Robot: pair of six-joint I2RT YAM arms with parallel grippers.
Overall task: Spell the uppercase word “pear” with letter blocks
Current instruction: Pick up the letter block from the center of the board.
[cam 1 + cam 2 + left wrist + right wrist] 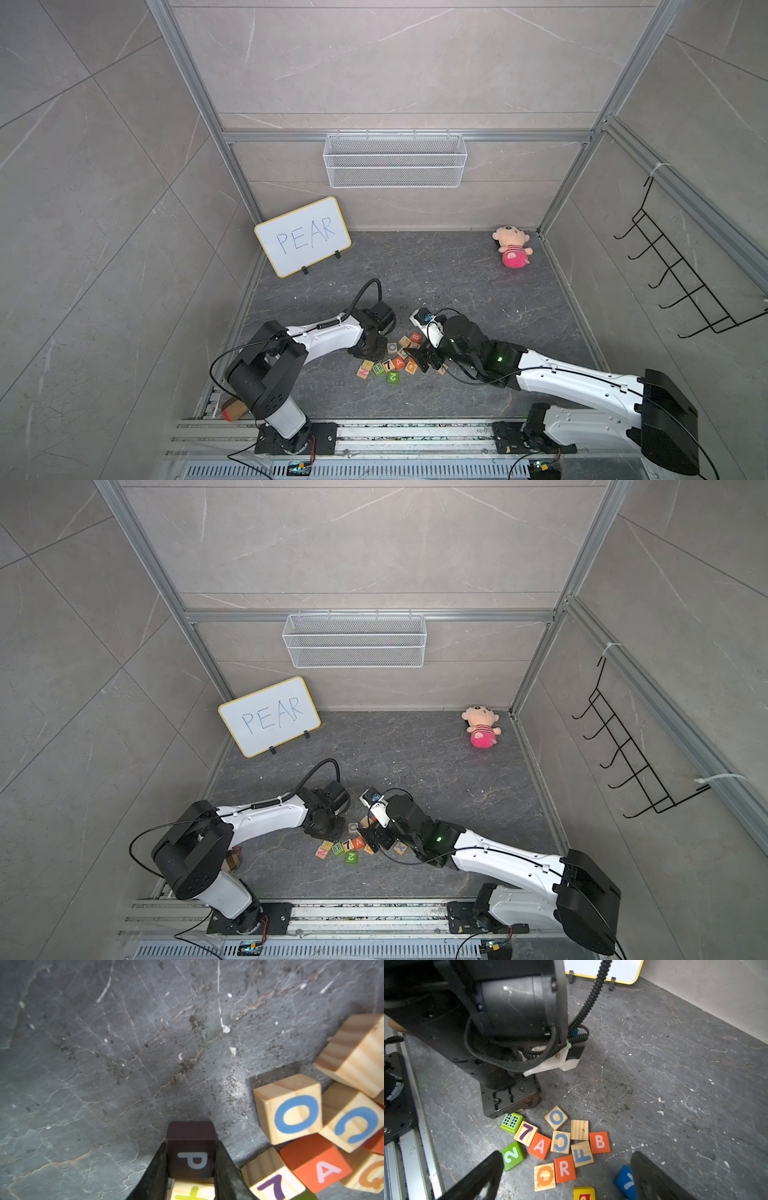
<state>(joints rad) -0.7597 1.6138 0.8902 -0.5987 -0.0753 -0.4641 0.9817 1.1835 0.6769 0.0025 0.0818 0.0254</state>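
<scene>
Whiteboard [302,237], plush doll [513,250], wire basket [395,161].

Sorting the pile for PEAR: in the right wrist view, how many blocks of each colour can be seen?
Pale wood blocks: 6
Orange-red blocks: 3
Green blocks: 2
Blue block: 1
Yellow block: 1
Total: 13

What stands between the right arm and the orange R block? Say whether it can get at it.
Probably yes. The right gripper hangs open near the R block, whose top is bare. The Q block and F block crowd against its sides, so the fingers may find little room.
</scene>
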